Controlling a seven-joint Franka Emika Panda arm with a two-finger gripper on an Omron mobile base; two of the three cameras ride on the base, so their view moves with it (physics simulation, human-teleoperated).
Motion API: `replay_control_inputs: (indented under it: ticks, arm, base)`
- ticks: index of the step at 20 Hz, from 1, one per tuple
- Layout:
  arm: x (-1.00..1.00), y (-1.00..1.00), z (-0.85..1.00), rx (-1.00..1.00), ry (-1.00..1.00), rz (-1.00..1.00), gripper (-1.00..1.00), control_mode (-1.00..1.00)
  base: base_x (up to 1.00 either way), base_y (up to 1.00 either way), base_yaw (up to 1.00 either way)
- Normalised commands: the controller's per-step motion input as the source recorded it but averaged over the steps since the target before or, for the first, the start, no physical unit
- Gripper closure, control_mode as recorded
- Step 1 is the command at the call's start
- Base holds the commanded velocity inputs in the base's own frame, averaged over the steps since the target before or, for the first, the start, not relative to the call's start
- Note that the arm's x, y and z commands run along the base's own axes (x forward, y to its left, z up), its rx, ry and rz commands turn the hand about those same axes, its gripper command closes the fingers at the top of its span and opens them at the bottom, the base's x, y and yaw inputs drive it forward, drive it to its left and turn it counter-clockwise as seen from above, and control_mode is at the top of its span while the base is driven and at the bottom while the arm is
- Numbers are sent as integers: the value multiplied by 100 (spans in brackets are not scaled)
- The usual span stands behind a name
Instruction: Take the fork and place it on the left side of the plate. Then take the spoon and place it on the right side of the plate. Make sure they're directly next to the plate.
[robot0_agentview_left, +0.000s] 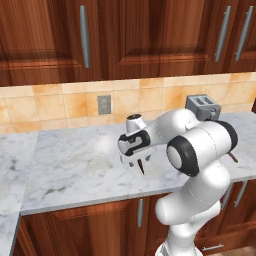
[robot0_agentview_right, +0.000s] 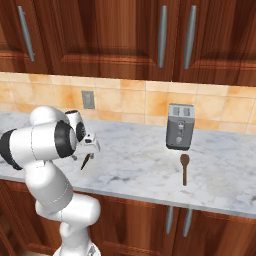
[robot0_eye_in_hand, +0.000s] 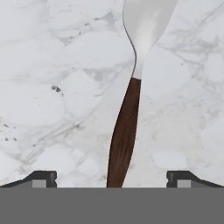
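The fork (robot0_eye_in_hand: 127, 127) lies on the marble counter (robot0_eye_in_hand: 52, 87), its dark reddish-brown handle toward the hand and its pale tines away. My gripper (robot0_eye_in_hand: 111, 179) hovers low over the handle's end. It is open, with a fingertip (robot0_eye_in_hand: 43, 177) wide on each side and neither touching the handle. From the base, the gripper (robot0_agentview_left: 137, 161) points down at the fork (robot0_agentview_left: 141, 166) near the counter's front. The gripper (robot0_agentview_right: 89, 152) and fork (robot0_agentview_right: 85, 162) also appear from the right side. The wooden spoon (robot0_agentview_right: 184, 168) lies in front of the toaster. The plate is hidden or out of view.
A grey toaster (robot0_agentview_right: 179, 126) stands by the tiled back wall, right of the arm. A wall outlet (robot0_agentview_right: 88, 99) sits on the tiles behind the gripper. Wooden cabinets hang above the counter. The counter's front edge (robot0_agentview_left: 100, 199) runs just below the gripper.
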Motion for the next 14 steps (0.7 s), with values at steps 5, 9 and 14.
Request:
replay_control_inputs:
  ticks: [5,9,14]
  arm:
    - [20,0,-13,4,-8,0,-100,-100]
    - [19,-1,-18,2,-6,0,-100,-100]
    - [23,0,-25,0,-1,0,-100,-100]
  base:
    - [0,0,0]
    - [0,0,0]
    - [0,0,0]
